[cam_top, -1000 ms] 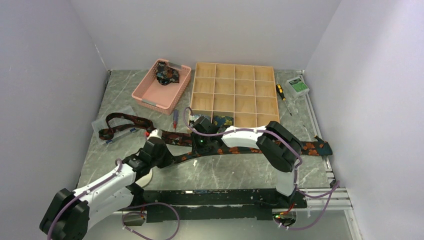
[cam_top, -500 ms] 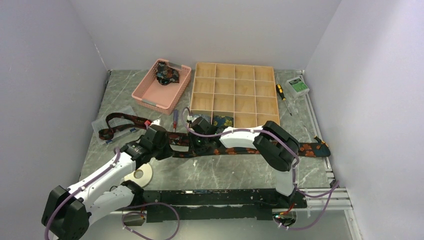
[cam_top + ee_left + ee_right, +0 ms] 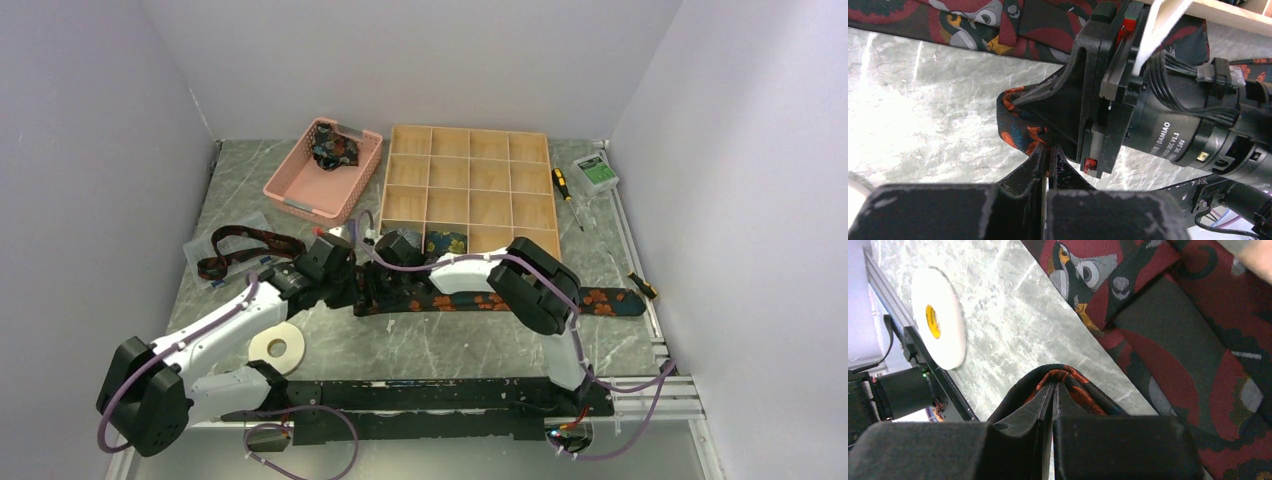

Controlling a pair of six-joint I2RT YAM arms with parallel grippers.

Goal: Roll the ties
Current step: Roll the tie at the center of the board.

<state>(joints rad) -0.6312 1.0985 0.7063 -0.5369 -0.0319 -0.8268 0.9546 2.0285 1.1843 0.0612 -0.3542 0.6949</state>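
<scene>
A dark navy tie (image 3: pixel 600 300) with orange flowers lies stretched across the table from the right rail to the middle. Its left end (image 3: pixel 1015 131) is bunched where both grippers meet. My left gripper (image 3: pixel 356 288) (image 3: pixel 1048 151) is shut, pinching that flowered fabric at its fingertips. My right gripper (image 3: pixel 383 292) (image 3: pixel 1053 386) is shut too, and the tie's fold (image 3: pixel 1073 381) arches over its tips. A maroon patterned tie (image 3: pixel 243 243) (image 3: pixel 1173 315) (image 3: pixel 948 20) lies just behind them. Rolled ties sit in the pink basket (image 3: pixel 300 190) and in two compartments of the wooden tray (image 3: pixel 470 180).
A white ring of tape (image 3: pixel 277 347) (image 3: pixel 940 317) lies near the left arm. The maroon tie's far end rests on a clear plastic case (image 3: pixel 215 262). A screwdriver (image 3: pixel 566 192) and a small green-and-white box (image 3: pixel 595 172) sit at the back right.
My left arm swung forward and right until its gripper met the right one. The navy tie slid left and its right end drew in. The tape ring is now uncovered.
</scene>
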